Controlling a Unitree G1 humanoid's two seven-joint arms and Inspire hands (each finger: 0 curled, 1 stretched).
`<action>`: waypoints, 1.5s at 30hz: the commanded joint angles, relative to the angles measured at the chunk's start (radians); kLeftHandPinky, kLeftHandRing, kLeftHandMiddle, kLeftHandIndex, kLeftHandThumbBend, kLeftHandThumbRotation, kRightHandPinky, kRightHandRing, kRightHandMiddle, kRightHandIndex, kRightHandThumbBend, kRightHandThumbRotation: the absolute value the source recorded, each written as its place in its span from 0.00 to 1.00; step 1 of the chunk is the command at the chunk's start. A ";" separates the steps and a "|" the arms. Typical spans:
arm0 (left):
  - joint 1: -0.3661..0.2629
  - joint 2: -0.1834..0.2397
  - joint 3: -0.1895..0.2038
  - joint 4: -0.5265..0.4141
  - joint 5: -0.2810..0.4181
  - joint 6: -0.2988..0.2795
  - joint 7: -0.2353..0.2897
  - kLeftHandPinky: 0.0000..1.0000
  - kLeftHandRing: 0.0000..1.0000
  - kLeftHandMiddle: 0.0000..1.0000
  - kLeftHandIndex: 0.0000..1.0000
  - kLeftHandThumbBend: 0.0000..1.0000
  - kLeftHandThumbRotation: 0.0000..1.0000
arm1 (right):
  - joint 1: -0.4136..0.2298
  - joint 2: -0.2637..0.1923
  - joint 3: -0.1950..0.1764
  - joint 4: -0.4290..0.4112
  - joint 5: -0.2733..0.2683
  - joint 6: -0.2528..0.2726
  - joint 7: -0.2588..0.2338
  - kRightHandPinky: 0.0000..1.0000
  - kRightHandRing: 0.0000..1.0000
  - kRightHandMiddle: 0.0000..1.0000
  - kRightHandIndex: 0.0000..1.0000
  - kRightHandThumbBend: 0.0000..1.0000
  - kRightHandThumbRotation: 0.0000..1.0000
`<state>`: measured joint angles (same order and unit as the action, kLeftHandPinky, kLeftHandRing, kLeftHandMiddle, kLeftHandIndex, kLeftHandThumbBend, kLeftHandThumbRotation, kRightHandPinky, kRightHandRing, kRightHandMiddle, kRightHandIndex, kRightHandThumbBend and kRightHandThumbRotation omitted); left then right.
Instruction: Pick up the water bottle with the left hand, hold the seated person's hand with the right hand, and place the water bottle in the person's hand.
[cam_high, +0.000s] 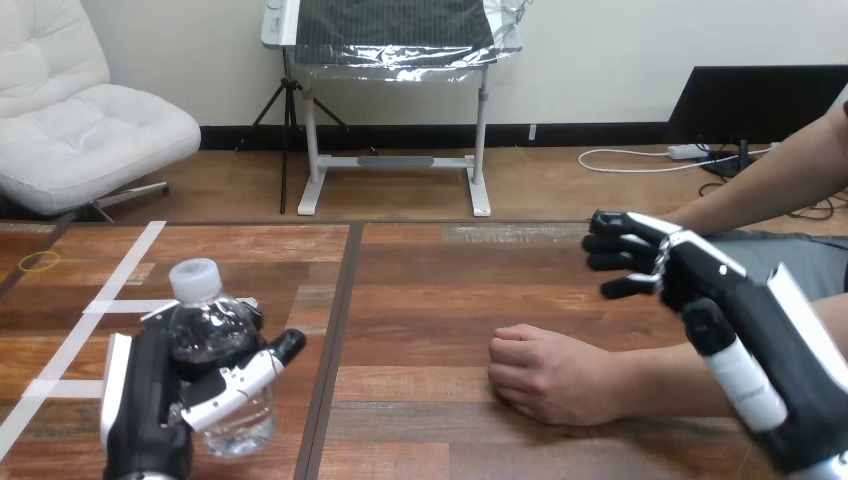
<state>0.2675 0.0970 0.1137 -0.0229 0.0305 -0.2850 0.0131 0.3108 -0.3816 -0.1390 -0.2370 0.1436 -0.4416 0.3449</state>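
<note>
- 2 robot hands are showing over the wooden table (430, 300), 1 at each lower corner of the head view
- Left hand (140, 400) is gripping the water bottle (215, 345) at the lower left, with its fingers and thumb curling round the clear body
- Water bottle is standing nearly upright, with its white cap (194, 278) rising above the hand; whether its base is touching the table is not clear
- Right hand (700, 272) is hovering open at the view's right, with its fingers (615, 245) stretching out almost straight toward the left and holding nothing
- Person's hand (545, 375) is resting on the table as a loose fist, with its knuckles facing the view's left
- Right hand is hanging beyond that fist and to its right, apart from it; the robot's right forearm is crossing the person's forearm, and I cannot tell whether they are touching
- Bottle and fist are lying well apart, with the table's dark seam (335, 330) running between them
- 3 white tape strips (125, 265) are crossing the tabletop left of the bottle, and a small yellow ring (40, 261) is lying near the far left edge
</note>
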 joint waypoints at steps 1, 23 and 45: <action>-0.060 -0.009 -0.033 -0.279 -0.050 -0.036 -0.025 0.23 0.29 0.34 0.38 0.50 0.00 | -0.208 -0.106 -0.087 0.095 -0.056 -0.019 -0.006 0.69 0.77 0.79 0.82 0.89 0.98; -0.062 -0.010 -0.033 -0.287 -0.070 -0.031 -0.049 0.22 0.27 0.33 0.37 0.49 0.00 | -0.337 -0.301 -0.078 0.252 -0.158 0.015 0.091 0.72 0.82 0.84 0.85 0.93 0.66; -0.081 -0.010 -0.024 -0.297 -0.084 -0.038 -0.062 0.20 0.26 0.32 0.36 0.47 0.00 | -0.445 -0.427 -0.004 0.386 -0.279 0.053 0.215 0.69 0.83 0.87 0.86 0.99 0.44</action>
<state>0.2453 0.0924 0.0905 -0.2798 -0.0391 -0.2937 -0.0470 -0.0628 -0.7740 -0.1764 0.1176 -0.1071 -0.3919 0.5454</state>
